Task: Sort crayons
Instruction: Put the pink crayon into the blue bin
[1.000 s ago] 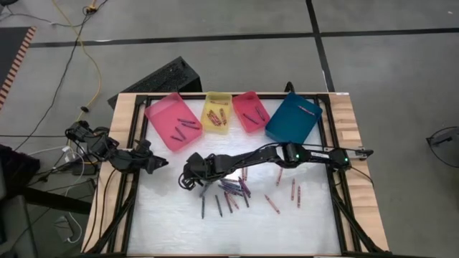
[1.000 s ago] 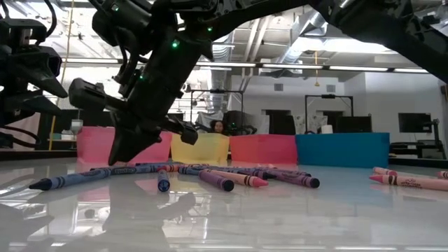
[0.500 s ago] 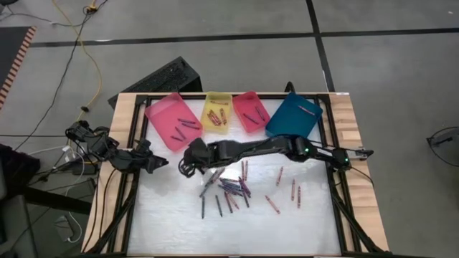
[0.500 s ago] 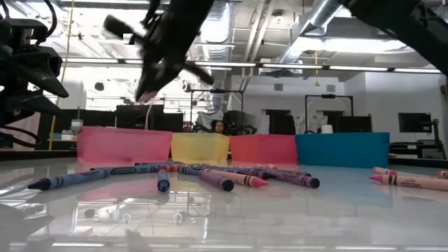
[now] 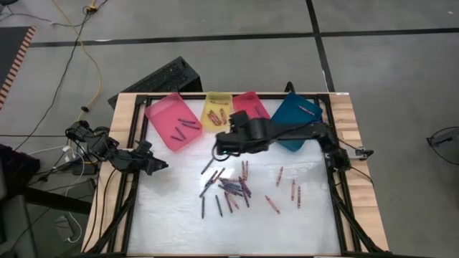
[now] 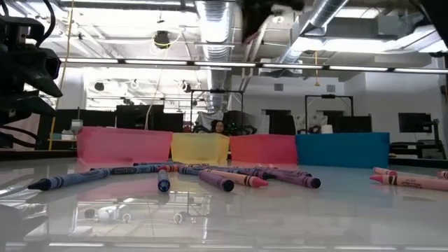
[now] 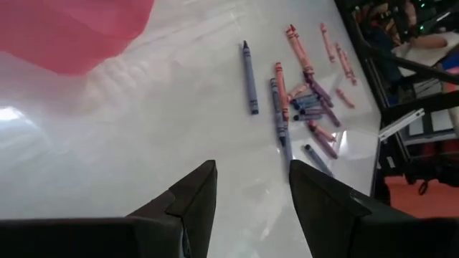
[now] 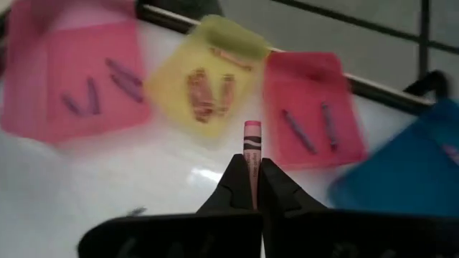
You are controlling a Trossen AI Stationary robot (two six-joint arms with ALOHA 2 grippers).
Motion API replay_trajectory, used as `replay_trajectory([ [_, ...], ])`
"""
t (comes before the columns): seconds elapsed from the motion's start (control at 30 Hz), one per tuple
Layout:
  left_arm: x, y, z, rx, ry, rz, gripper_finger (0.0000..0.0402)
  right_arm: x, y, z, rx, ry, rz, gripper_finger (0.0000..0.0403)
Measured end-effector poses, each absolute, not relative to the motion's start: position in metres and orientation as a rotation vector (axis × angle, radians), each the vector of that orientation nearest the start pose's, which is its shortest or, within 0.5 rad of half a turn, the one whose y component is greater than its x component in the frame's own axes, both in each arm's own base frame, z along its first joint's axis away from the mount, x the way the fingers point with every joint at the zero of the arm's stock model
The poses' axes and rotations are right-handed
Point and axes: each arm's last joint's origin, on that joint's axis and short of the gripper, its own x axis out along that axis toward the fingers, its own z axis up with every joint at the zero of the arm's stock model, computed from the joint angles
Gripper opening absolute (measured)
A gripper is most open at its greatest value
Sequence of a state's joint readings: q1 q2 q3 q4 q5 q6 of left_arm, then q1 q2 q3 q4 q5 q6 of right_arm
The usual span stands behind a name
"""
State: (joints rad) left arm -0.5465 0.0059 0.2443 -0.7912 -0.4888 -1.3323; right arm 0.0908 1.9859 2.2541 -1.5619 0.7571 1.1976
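Right gripper (image 8: 252, 188) is pinching a pink crayon (image 8: 252, 147) above the trays; left gripper (image 7: 247, 193) is waiting, fingers apart.

Four trays (image 5: 174, 120) in a row along the top edge of the table (image 5: 165, 222) in the high view, one or more crayons inside each. Loose crayons (image 5: 228, 188) scattered over the table's centre and right of centre, below the trays. Right gripper (image 5: 218, 147) just below the second tray from the left (image 5: 216, 112), one crayon (image 8: 252, 152) pinched between its fingers. Left gripper (image 5: 159, 164) at the table's left edge, below the leftmost tray.
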Motion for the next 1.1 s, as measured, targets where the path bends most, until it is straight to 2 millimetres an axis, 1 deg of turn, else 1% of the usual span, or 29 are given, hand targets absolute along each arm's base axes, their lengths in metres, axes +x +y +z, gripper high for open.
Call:
replay_trajectory([
  [0.03, 0.058, -0.019, 0.172, -1.042, 0.427, 0.267, 0.0165, 0.366, 0.009, 0.383, 0.484, 0.679, -1.159, 0.0003],
  [0.1, 0.058, -0.019, 0.173, -1.072, 0.418, 0.278, 0.0165, 0.348, -0.001, 0.384, 0.467, 0.698, -1.178, 0.0003],
  [0.2, 0.058, -0.018, 0.173, -1.141, 0.382, 0.316, 0.0165, 0.321, -0.013, 0.377, 0.459, 0.734, -1.240, 0.0003],
  [0.27, 0.059, -0.018, 0.174, -1.173, 0.353, 0.326, 0.0165, 0.293, -0.017, 0.371, 0.452, 0.759, -1.262, 0.0003],
  [0.33, 0.059, -0.018, 0.176, -1.186, 0.323, 0.337, 0.0165, 0.264, -0.019, 0.367, 0.492, 0.744, -1.304, 0.0003],
  [0.43, 0.060, -0.017, 0.178, -1.194, 0.280, 0.346, 0.0165, 0.223, -0.020, 0.350, 0.563, 0.718, -1.370, 0.0003],
  [0.53, 0.060, -0.016, 0.178, -1.194, 0.237, 0.385, 0.0165, 0.193, -0.016, 0.329, 0.669, 0.630, -1.407, 0.0003],
  [0.6, 0.060, -0.015, 0.178, -1.189, 0.206, 0.410, 0.0165, 0.179, -0.013, 0.313, 0.716, 0.589, -1.414, 0.0003],
  [0.7, 0.060, -0.013, 0.178, -1.177, 0.171, 0.441, 0.0165, 0.170, -0.008, 0.287, 0.776, 0.536, -1.413, 0.0003],
  [0.9, 0.060, -0.013, 0.178, -1.193, 0.150, 0.458, 0.0165, 0.171, -0.008, 0.236, 0.844, 0.478, -1.445, 0.0003],
  [1.03, 0.060, -0.013, 0.178, -1.195, 0.148, 0.459, 0.0165, 0.176, -0.014, 0.211, 0.848, 0.471, -1.505, 0.0003],
  [1.1, 0.060, -0.013, 0.178, -1.194, 0.149, 0.459, 0.0165, 0.178, -0.019, 0.205, 0.834, 0.484, -1.547, 0.0003],
])
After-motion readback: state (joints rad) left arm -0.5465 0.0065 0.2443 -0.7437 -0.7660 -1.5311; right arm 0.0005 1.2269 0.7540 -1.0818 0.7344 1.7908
